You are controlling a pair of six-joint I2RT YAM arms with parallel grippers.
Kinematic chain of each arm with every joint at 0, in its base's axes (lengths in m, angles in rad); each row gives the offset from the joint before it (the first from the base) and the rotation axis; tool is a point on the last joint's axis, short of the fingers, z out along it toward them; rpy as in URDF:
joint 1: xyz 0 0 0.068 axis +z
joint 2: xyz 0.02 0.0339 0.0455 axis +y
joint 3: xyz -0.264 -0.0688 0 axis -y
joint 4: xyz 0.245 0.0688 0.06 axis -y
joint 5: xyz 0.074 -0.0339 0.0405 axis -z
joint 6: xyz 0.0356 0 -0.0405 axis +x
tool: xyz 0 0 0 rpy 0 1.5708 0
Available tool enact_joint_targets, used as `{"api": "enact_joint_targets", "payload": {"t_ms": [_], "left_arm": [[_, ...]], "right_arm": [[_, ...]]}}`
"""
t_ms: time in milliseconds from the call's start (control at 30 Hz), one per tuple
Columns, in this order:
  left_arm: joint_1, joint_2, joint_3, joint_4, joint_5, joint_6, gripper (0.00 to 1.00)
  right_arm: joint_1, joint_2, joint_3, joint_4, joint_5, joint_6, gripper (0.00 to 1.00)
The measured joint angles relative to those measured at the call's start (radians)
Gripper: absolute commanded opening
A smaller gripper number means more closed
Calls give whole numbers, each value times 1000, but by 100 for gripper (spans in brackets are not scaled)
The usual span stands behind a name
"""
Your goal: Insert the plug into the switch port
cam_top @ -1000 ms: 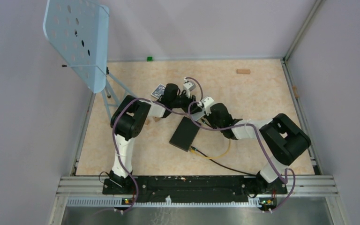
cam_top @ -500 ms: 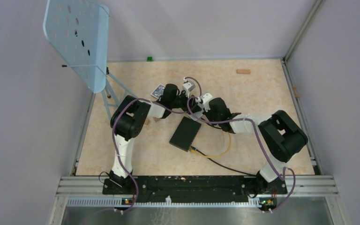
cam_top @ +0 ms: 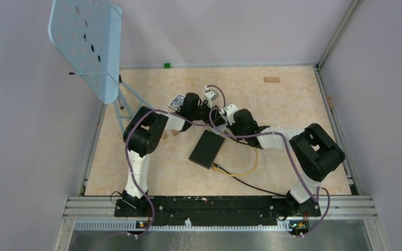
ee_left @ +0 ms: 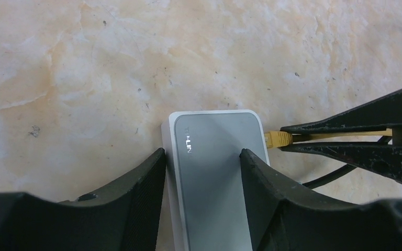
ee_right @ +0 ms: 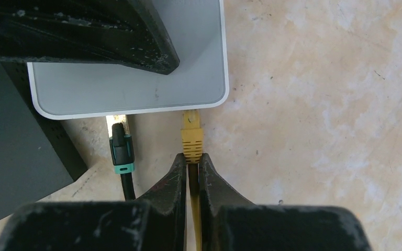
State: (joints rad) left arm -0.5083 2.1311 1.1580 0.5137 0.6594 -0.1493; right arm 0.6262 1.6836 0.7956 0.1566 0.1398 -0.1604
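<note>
A pale grey box with white rims, lettered TP-LINK [ee_left: 209,178] [ee_right: 131,86], lies flat on the table. My left gripper [ee_left: 201,152] is partly open at its two long sides. The yellow plug [ee_right: 191,137] [ee_left: 278,138] has its tip against the box's narrow edge. The switch port on that edge does not show from above, so I cannot tell how deep the plug sits. My right gripper [ee_right: 190,157] is shut on the plug's rear and its yellow cable. In the top view both grippers meet mid-table, the left [cam_top: 217,121] and the right [cam_top: 226,127], hiding the grey box.
A black plug with a teal collar [ee_right: 121,149] sits in the same edge, left of the yellow one. A flat black box [cam_top: 207,148] [ee_right: 10,151] lies next to the grey box; the yellow cable [cam_top: 243,171] loops to its near corner. A playing card [cam_top: 177,101] lies behind the left arm.
The right arm has slid left toward the left gripper, bringing the plug closer; over the last half second it has barely moved. The left arm has held still.
</note>
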Motion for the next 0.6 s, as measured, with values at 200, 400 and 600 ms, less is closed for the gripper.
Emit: {"api": "enact_joint_targets", "payload": {"t_ms": [200,400,600], "left_arm": [[5,0,15,-32,15,-40,65],[23,0,19,-55,71,-62,67],[23,0,19,-59,92,-54,62]], "right_arm": [[0,-52,-56,34,-9,13,0],[2,-93,-88,60,-9,51,0],[2,-85,-88,67,-5,56,0]]}}
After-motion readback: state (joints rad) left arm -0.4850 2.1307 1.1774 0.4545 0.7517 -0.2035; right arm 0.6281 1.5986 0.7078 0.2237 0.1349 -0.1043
